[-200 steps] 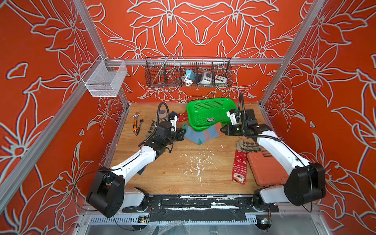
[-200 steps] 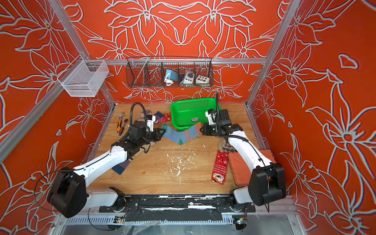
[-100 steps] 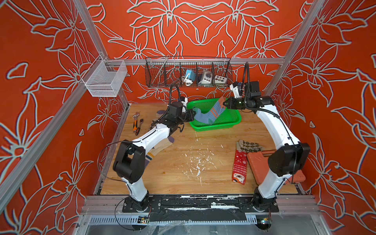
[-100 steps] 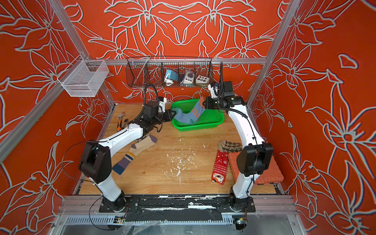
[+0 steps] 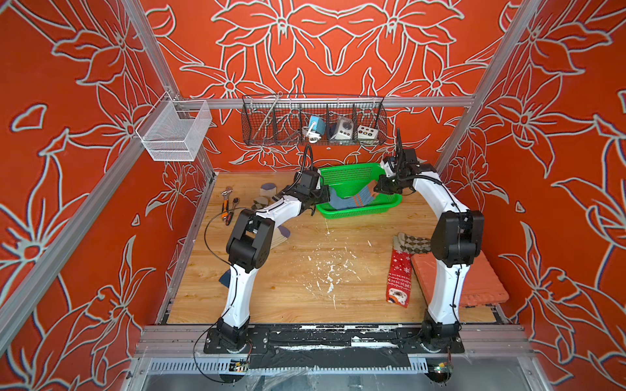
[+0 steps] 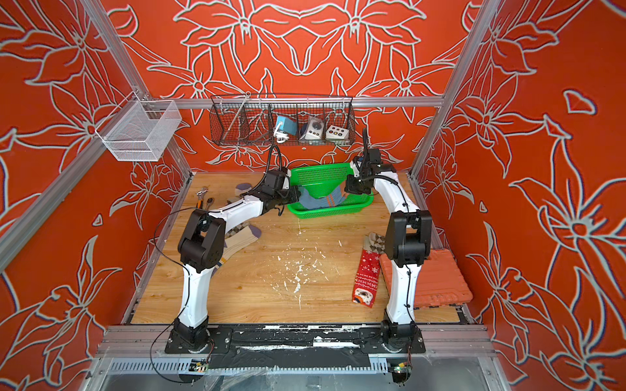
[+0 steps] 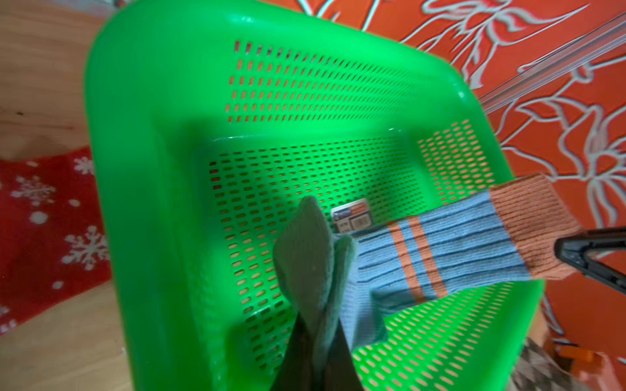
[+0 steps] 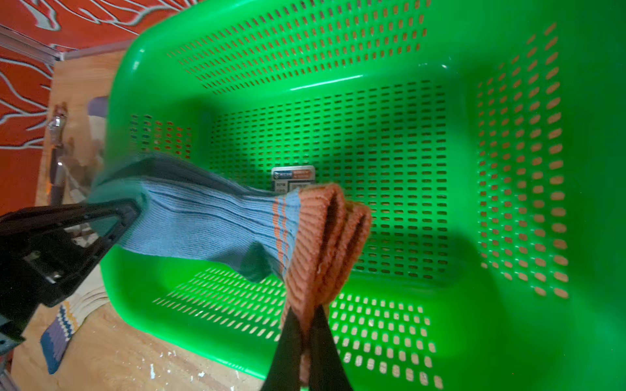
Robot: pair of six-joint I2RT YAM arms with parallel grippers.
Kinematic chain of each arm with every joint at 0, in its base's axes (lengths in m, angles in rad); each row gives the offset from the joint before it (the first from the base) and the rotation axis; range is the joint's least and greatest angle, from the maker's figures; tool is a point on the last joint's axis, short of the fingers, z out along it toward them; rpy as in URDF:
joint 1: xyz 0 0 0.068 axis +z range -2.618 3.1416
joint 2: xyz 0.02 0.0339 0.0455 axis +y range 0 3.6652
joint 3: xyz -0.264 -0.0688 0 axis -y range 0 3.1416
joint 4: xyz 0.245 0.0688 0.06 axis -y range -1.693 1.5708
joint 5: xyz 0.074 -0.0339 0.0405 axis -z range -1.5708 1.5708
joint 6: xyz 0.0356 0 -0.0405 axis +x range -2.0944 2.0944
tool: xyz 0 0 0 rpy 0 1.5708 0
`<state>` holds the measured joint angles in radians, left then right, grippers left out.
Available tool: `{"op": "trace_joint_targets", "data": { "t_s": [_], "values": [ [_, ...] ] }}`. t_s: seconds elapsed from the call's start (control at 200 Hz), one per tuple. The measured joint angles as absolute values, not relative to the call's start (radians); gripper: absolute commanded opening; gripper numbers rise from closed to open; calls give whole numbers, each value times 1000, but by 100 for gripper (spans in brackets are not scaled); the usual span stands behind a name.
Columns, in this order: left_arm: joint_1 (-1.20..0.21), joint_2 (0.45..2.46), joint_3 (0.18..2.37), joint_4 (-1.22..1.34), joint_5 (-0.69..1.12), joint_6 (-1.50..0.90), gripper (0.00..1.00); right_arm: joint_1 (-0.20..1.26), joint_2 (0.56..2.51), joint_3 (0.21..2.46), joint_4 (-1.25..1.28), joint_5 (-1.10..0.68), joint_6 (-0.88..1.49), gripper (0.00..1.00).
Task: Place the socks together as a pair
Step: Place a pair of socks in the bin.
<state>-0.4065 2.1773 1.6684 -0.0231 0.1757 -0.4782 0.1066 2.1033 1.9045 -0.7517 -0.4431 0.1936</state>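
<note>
Green basket [image 5: 352,173] centre frame on wooden table [image 5: 305,298]. Black wire rack [image 5: 271,118] above, on back wall. White wire basket [image 5: 174,132] upper left. Hand tools [image 5: 226,203] left-centre. Orange mat [image 5: 481,281] lower right.

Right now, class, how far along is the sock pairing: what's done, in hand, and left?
Done: the two blue ribbed socks lie together, their orange cuffs side by side. In hand: the left gripper pinches their toes and the right gripper the cuffs, over the green basket. Left: releasing them, then pairing the red snowflake sock, argyle sock and cream sock.
</note>
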Motion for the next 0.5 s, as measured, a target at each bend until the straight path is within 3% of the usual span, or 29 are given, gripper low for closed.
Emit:
{"op": "trace_joint_targets", "data": {
  "t_s": [0.17, 0.225, 0.285, 0.34, 0.5],
  "values": [
    [-407, 2198, 1706, -49, 145, -464, 2, 98, 2143, 1943, -764, -392, 191, 0],
    [-408, 2199, 1720, -54, 133, -456, 15, 93, 2159, 1979, -765, -376, 188, 1],
    [-408, 2199, 1732, -57, 127, -451, 37, 89, 2171, 2010, -767, -359, 184, 10],
    [-410, 2199, 1740, -60, 121, -442, 49, 88, 2174, 2029, -773, -343, 177, 20],
    [-423, 2199, 1745, -68, 111, -425, 62, 84, 2171, 2050, -780, -312, 172, 35]
  ]
}}
